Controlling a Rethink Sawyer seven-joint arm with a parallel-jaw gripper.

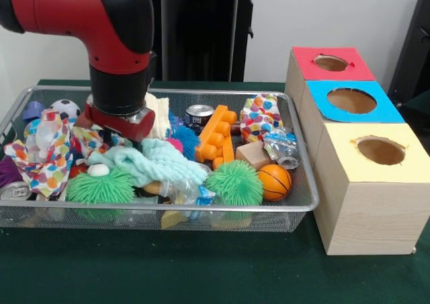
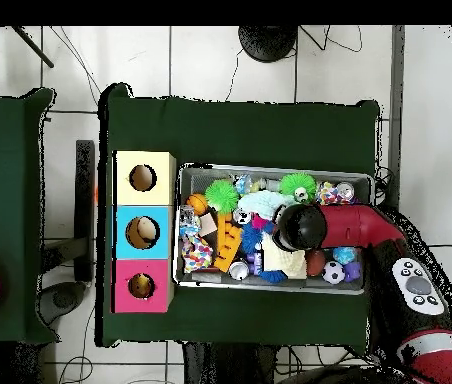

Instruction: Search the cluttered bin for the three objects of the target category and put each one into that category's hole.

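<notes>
Nearest the camera, the green cloth-covered tabletop (image 1: 201,270) carries a silver wire-mesh bin (image 1: 295,210) packed with mixed items. Along the bin's near side lie two green spiky rubber balls (image 1: 234,181), a small orange basketball (image 1: 274,181) with dark seams, a white egg-shaped piece (image 1: 98,170) and a silver can end (image 1: 15,191). A pale mint knitted cloth (image 1: 158,161) is draped across the middle, soft and ribbed. Behind it stand an orange plastic studded brick (image 1: 216,140), a plain wooden cube (image 1: 253,154), crumpled clear plastic (image 1: 282,147) and a polka-dot fabric piece (image 1: 260,116). A second dotted fabric (image 1: 47,157) lies at the left. Farther back are a dark drink can (image 1: 199,114) and a small soccer ball (image 1: 65,107).

The tool (image 1: 115,124) on the red and black arm (image 1: 101,21) is lowered into the bin's left half, just behind the mint cloth; its fingers are buried in clutter, so I cannot tell their spread or whether anything is held.

Beside the bin stand three wooden boxes, each with a round hole: yellow-topped (image 1: 376,153) nearest, blue-topped (image 1: 353,101), red-topped (image 1: 331,63) farthest.
</notes>
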